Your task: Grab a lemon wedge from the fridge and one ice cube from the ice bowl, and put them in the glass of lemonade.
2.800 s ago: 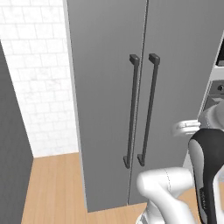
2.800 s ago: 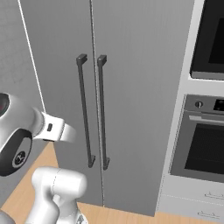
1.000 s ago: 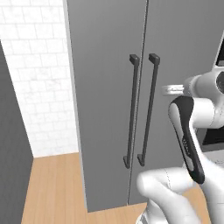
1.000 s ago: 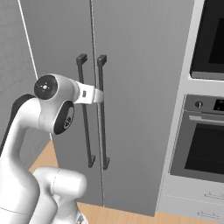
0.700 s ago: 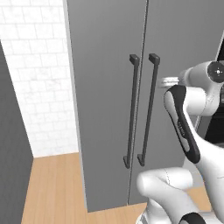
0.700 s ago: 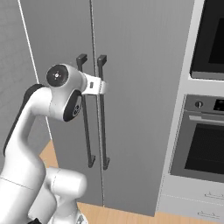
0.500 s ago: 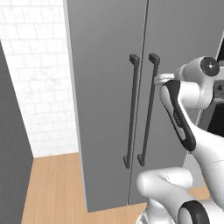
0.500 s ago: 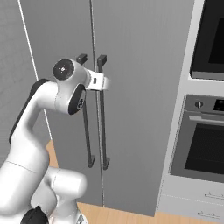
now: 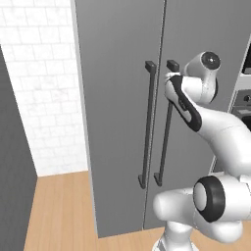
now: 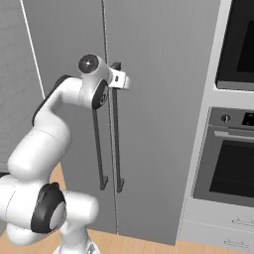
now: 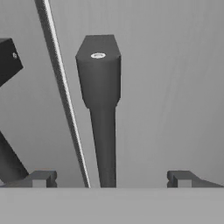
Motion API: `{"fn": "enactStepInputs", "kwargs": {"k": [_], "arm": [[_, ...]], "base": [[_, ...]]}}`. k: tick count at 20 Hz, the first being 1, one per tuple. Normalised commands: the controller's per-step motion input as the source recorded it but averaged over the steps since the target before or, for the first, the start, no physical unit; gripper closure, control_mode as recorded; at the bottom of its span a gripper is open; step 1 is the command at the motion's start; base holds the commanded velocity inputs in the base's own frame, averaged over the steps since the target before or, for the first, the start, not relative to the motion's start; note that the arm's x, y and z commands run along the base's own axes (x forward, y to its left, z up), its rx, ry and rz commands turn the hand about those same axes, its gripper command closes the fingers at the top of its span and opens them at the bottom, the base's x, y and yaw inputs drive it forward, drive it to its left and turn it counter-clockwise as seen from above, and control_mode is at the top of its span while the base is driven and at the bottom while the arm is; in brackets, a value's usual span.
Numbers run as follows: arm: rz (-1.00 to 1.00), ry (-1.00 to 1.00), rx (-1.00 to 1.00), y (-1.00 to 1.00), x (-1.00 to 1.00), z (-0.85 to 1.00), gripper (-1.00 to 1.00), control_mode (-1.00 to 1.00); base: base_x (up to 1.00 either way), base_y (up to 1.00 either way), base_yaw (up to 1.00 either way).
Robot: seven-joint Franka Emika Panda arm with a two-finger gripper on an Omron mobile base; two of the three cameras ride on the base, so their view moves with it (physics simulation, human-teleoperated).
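Note:
The grey two-door fridge (image 9: 117, 98) (image 10: 163, 74) stands shut, so its inside is hidden. My gripper (image 10: 122, 80) is raised to the top of the right door's dark bar handle (image 10: 117, 144) (image 9: 162, 147). In the hand view that handle (image 11: 103, 87) runs up between my two spread fingertips (image 11: 41, 178), and the gripper (image 11: 109, 178) is open with its jaws on either side of the bar and not touching it. The left door's handle (image 11: 8, 61) sits at the view's left edge. The glass of lemonade is out of view.
A black wall oven (image 10: 233, 163) (image 9: 243, 98) stands right of the fridge, with drawers below it. A white tiled wall (image 9: 44, 98) and a dark panel (image 9: 12, 171) are to the left. Wooden floor (image 9: 59, 211) lies in front.
My arm has risen from low beside the base and swung forward to the fridge. The gripper has moved up to the top of the right door's handle.

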Motion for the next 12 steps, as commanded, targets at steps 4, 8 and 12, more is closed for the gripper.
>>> {"fn": "enactStepInputs", "kwargs": {"k": [4, 8, 12], "arm": [[0.0, -0.12, 0.0, 0.0, 0.7, -0.31, -1.0, -1.0], [0.0, -0.13, 0.0, 0.0, 0.64, -0.26, -1.0, -1.0], [0.0, -0.07, 0.0, -0.01, 0.6, -0.21, -1.0, -1.0]], "base": [[0.0, 0.0, 0.0], [0.0, 0.0, 0.0], [0.0, 0.0, 0.0]]}}
